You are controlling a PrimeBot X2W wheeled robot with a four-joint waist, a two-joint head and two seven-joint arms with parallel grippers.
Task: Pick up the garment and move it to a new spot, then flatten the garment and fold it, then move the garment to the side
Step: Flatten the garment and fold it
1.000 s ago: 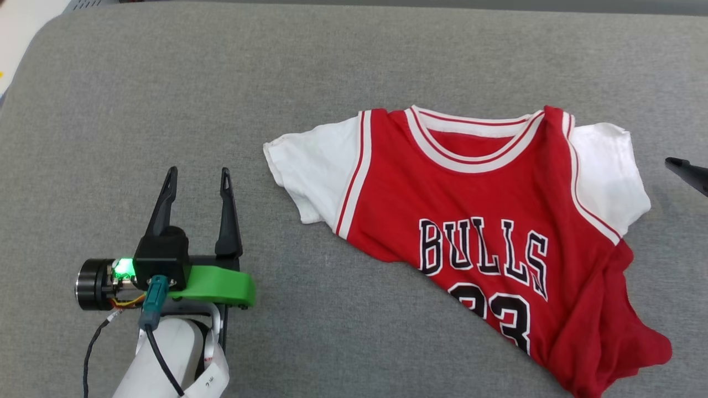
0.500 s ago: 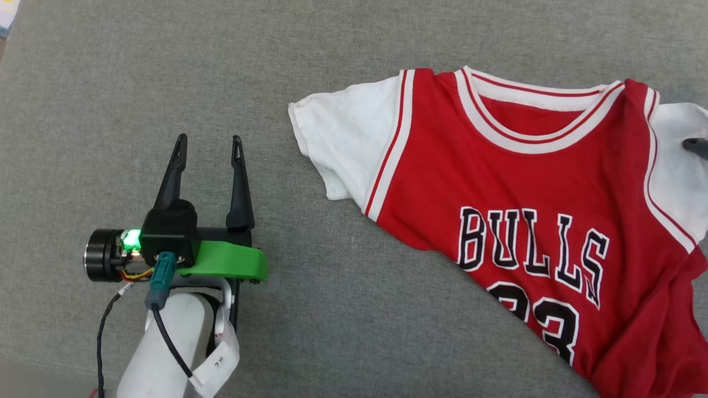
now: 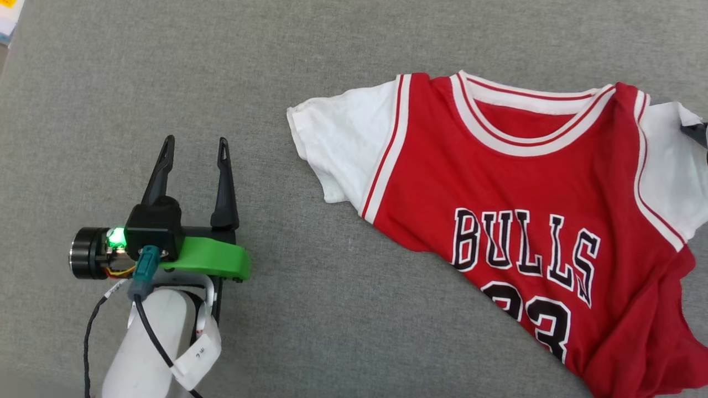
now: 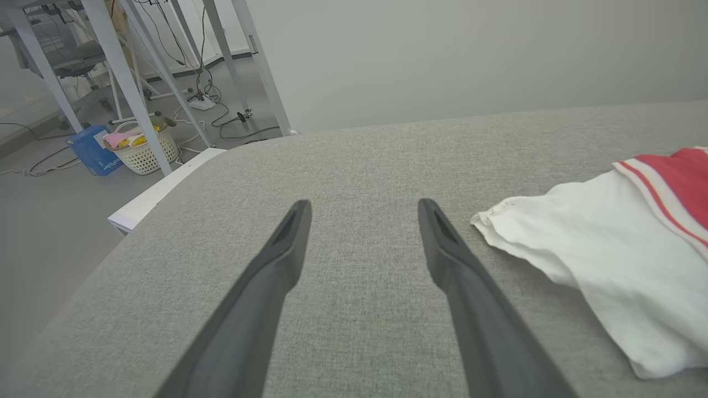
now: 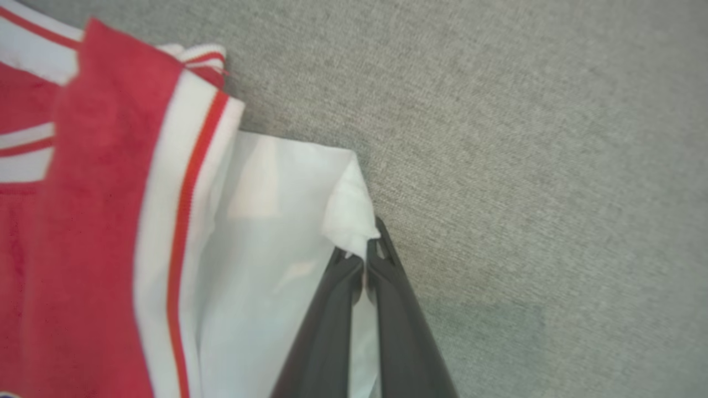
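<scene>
While the garment (image 3: 514,182) lies face up on the right half of the grey bench (image 3: 276,55), collar toward the far edge and lettered chest showing, its lower red body is bunched and skewed toward the near right, so it is not flat; the right claw (image 5: 364,255) is clenched on the outer hem of the white right sleeve (image 5: 310,182), a small fold of cloth pinched between its tips, at the far right edge of the head view; the left claw (image 3: 195,140) is released, jaws wide apart with nothing between them, over bare bench well to the left of the white left sleeve (image 3: 337,143) and touching no cloth; I judge the step in hand to be the opening one, picking the garment up to carry it to a new spot, with the grip made and no lift evident; the next move seems to call for raising that pinched sleeve corner, and likely for bringing the left claw across to the other sleeve so the shirt hangs evenly rather than trailing from one point; the hold is on a thin edge, so a gentle pull would suit, lest the cloth slip out; flattening, folding and setting aside all lie ahead
</scene>
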